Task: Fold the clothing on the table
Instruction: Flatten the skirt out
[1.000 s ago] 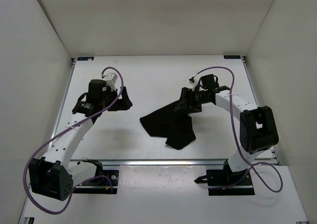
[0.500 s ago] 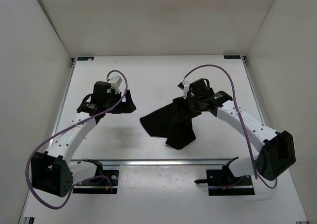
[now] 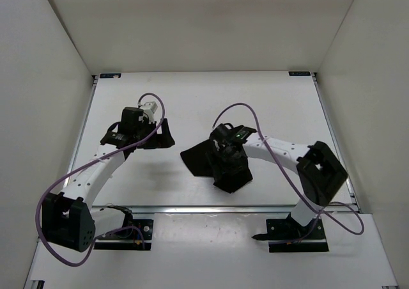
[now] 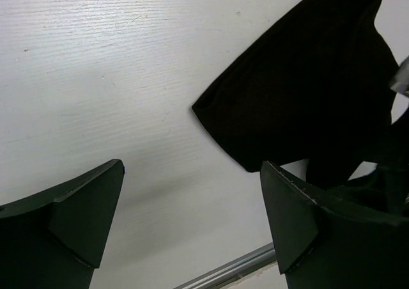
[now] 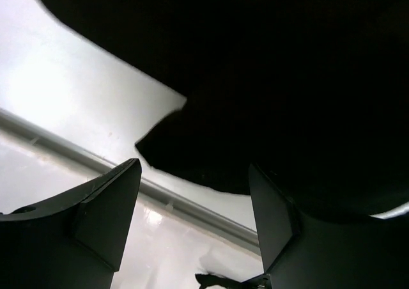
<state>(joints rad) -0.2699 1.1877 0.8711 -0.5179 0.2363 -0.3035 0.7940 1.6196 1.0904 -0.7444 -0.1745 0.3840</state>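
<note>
The clothing (image 3: 198, 161) lies on the table (image 3: 192, 97) as an uneven black heap, one flap spread flat and the rest bunched beside it, so as I judge it no neat fold is made yet and nearly all the work is left. The right gripper (image 5: 195, 206) hangs directly over the clothing, jaws apart with the clothing's edge seen between them. The left gripper (image 4: 192, 212) hovers just off the clothing's left edge, not touching it, jaws wide and empty
</note>
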